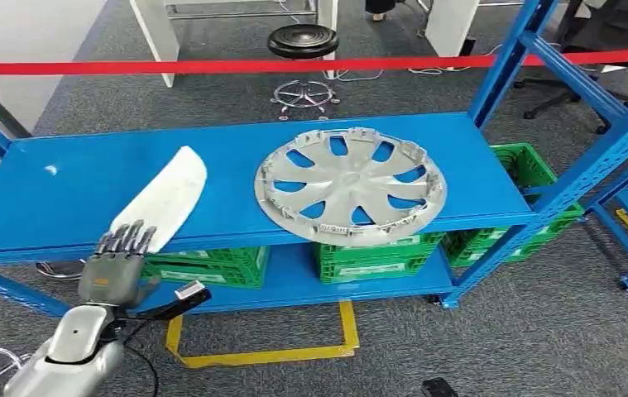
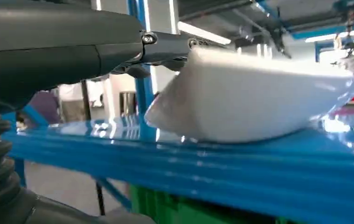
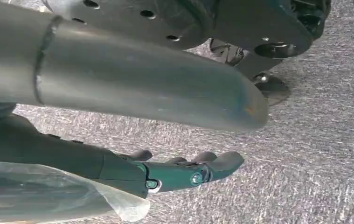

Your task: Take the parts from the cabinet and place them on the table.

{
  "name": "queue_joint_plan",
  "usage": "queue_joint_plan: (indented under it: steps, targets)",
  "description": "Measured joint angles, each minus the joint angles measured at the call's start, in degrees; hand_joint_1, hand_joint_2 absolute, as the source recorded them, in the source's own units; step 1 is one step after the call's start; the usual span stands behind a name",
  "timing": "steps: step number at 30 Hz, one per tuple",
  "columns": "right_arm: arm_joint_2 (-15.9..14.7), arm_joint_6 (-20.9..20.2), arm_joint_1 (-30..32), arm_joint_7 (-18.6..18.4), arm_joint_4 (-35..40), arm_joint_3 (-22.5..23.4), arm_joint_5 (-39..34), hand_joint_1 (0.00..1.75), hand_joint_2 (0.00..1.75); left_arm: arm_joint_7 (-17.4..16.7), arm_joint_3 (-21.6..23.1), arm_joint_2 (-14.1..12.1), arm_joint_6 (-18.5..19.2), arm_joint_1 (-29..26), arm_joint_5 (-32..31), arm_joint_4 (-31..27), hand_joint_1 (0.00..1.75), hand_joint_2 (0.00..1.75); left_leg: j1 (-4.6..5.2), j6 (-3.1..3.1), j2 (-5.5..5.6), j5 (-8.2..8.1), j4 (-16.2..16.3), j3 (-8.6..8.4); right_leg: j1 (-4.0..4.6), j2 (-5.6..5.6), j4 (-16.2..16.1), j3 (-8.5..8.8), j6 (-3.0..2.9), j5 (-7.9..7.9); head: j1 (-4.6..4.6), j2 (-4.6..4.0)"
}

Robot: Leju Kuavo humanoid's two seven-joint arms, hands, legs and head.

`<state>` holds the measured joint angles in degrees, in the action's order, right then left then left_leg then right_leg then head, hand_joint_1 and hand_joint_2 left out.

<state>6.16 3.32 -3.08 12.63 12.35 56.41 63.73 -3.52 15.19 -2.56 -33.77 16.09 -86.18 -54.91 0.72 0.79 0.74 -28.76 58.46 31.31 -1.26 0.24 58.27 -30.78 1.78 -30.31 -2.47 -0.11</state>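
Note:
A long white curved part (image 1: 164,197) lies on the left half of the blue cabinet shelf (image 1: 62,194). A silver wheel cover (image 1: 350,184) lies flat at the shelf's middle right, its rim hanging a little over the front edge. My left hand (image 1: 119,261) is at the shelf's front edge, its fingers stretched over the near end of the white part. In the left wrist view the white part (image 2: 254,102) rests on the shelf, with dark fingers (image 2: 165,46) lying along its top. My right hand (image 3: 184,170) hangs over grey carpet, fingers straight and holding nothing.
Green crates (image 1: 372,252) stand on the lower shelf, another (image 1: 521,165) to the right. Blue rack uprights (image 1: 509,58) rise at the shelf's right end. A red barrier tape (image 1: 211,66) runs behind, with a black stool (image 1: 303,41) beyond. Yellow tape (image 1: 277,354) marks the floor.

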Motion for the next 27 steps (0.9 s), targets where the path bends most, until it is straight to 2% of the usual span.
queue_joint_plan:
  steps: [14,15,16,17,18,19,27]
  targets:
    - [-0.6,-0.2,0.0,0.3,0.0,0.0,0.4,0.0,0.0,-2.1,0.1,-1.3,-1.5,2.4,-1.9,6.3,0.0,1.75,0.0,0.0,0.0,0.0,0.0,0.0,0.0,-0.02,0.0,0.03,0.0,0.0,-0.02,-0.02]
    - [-0.6,-0.2,0.0,0.3,0.0,0.0,0.4,0.0,0.0,-2.2,0.0,-1.4,-1.6,2.5,-1.9,6.6,0.07,1.75,0.0,0.0,0.0,0.0,0.0,0.0,0.0,-0.02,0.0,0.03,0.0,0.0,0.0,0.0]
    - [-0.6,-0.2,0.0,0.4,0.0,0.0,0.4,0.0,0.0,-2.2,0.0,-1.5,-1.8,2.6,-1.9,6.7,0.38,1.75,0.0,0.0,0.0,0.0,0.0,0.0,0.0,-0.02,0.0,0.03,0.0,0.0,0.0,0.0]
    - [-0.6,-0.2,0.0,0.4,0.0,0.0,0.5,0.0,0.0,-2.2,-0.1,-1.6,-2.0,2.6,-1.9,6.8,0.38,1.75,0.0,0.0,0.0,0.0,0.0,0.0,0.0,-0.02,0.0,0.03,0.0,0.0,-0.02,0.0]
    - [-0.6,-0.2,0.0,0.5,0.0,0.0,0.7,0.0,0.0,-2.2,-0.2,-1.7,-2.2,2.6,-1.8,6.9,1.59,1.75,0.0,0.0,0.0,0.0,0.0,0.0,0.0,-0.02,0.0,0.03,0.0,0.0,0.0,0.0]
    - [-0.6,-0.1,0.0,0.6,0.0,0.0,0.8,0.0,0.0,-2.2,-0.4,-1.8,-2.6,2.6,-1.7,7.0,1.75,1.75,0.0,0.0,0.0,0.0,0.0,0.0,0.0,-0.02,0.0,0.03,0.0,0.0,-0.02,0.0]
    - [-0.6,0.1,0.0,0.9,0.0,0.0,1.4,0.0,0.0,-1.7,-1.3,-2.0,-4.8,2.7,-1.4,7.3,1.75,1.75,0.0,0.0,0.0,0.0,0.0,0.0,0.0,-0.02,0.0,0.03,0.0,0.0,-0.02,0.0]
